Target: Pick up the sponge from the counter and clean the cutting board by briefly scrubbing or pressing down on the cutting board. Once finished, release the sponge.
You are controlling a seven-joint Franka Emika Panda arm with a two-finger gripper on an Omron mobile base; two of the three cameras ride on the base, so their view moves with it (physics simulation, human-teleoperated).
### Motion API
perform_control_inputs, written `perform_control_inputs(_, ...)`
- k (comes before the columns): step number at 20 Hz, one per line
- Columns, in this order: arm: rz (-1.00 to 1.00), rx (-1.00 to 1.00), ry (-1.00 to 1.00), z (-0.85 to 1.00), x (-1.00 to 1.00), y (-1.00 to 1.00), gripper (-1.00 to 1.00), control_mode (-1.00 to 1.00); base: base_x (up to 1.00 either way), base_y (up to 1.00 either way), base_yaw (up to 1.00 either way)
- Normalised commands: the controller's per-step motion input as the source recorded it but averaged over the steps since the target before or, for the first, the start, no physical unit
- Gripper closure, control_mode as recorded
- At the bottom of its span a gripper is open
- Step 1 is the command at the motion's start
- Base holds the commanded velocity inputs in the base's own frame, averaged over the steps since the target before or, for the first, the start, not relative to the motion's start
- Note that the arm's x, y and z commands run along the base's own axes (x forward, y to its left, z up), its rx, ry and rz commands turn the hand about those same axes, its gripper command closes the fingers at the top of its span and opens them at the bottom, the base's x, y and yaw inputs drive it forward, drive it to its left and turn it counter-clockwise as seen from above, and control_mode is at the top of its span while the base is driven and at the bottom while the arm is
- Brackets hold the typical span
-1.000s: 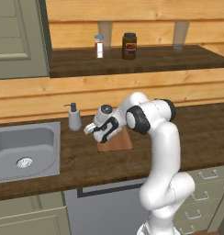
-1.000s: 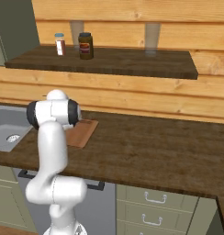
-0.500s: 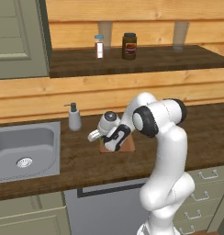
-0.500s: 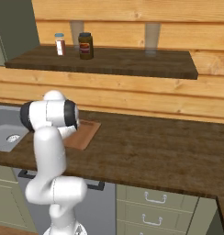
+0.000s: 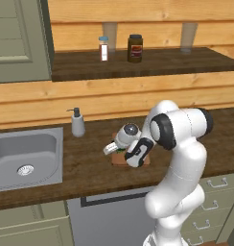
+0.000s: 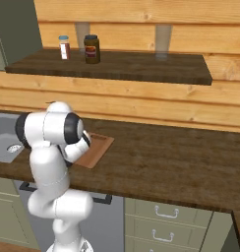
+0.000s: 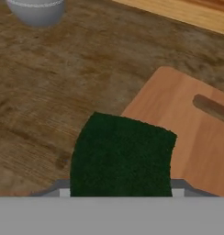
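The claw [image 5: 111, 148] is pinching the sponge [image 7: 121, 156], which presses on the cutting board [image 7: 192, 128] by its left edge, partly above the tabletop [image 7: 54, 82]. Judged light, soft and compressible, it suits a grip across its short sides and gentle downward pressure.

sponge [image 7: 122, 156] dark green, foreground | overlaps cutting board [image 7: 196, 137] edge | counter [image 7: 49, 87] beneath

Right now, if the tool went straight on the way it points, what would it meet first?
Probably the cutting board: the tool, shut on the sponge, points at its left edge beside the counter.
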Motion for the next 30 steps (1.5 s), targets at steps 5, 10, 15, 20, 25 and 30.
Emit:
perform_control_inputs(5, 0.0, 0.0, 0.08, 0.12, -0.42, 0.21, 1.0, -1.0, 0.0, 0.0, 0.0)
perform_control_inputs(10, 0.0, 0.0, 0.15, 0.08, -0.34, 0.09, 1.0, -1.0, 0.0, 0.0, 0.0)
perform_control_inputs(15, -0.01, 0.0, 0.03, 0.0, 0.53, -0.29, 1.0, -1.0, 0.0, 0.0, 0.0)
perform_control_inputs(20, 0.0, 0.0, 0.0, 0.03, 0.99, -0.32, 1.0, -1.0, 0.0, 0.0, 0.0)
perform_control_inputs(25, -0.01, 0.0, 0.0, 0.14, 0.37, -0.55, 1.0, -1.0, 0.0, 0.0, 0.0)
perform_control_inputs(30, -0.05, 0.0, 0.07, 0.04, -0.26, -0.44, 1.0, -1.0, 0.0, 0.0, 0.0)
